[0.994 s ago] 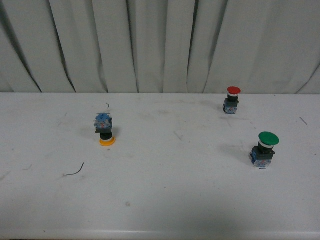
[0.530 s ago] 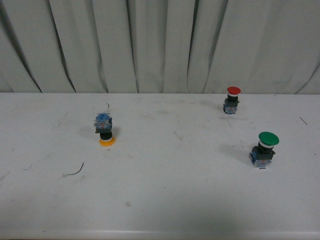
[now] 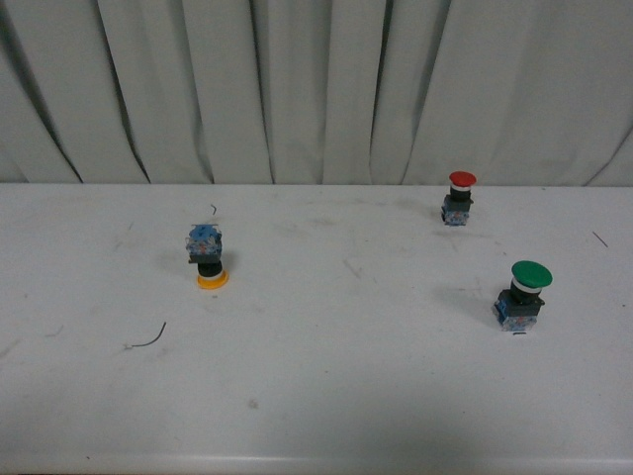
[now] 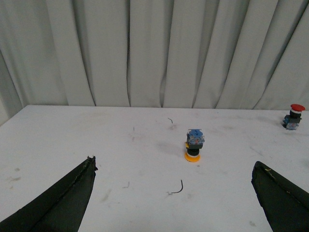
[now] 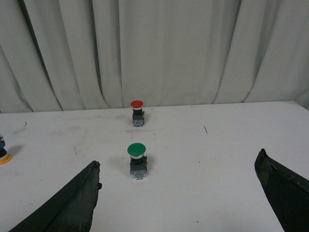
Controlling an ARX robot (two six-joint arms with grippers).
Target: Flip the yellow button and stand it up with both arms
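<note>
Bench [image 3: 316, 396]: we see three buttons on it, well apart; a curtain [image 3: 316, 89] hangs behind its far edge.
Left side: the upturned button [image 3: 206, 255] rests on its cap, base on top.
Right side, far: the second button [image 3: 459, 198] stands upright near the curtain.
Right side, near: the third button [image 3: 524, 295] stands upright before the second.
Wire scrap [image 3: 148, 338]: we find it before the upturned button, slightly left.

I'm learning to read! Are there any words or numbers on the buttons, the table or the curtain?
No text can be read anywhere in these pictures.
The yellow button, red button and green button show no letters; any print on their blue bases is too small and blurred to tell.
The white table and the curtain bear no writing.
</note>
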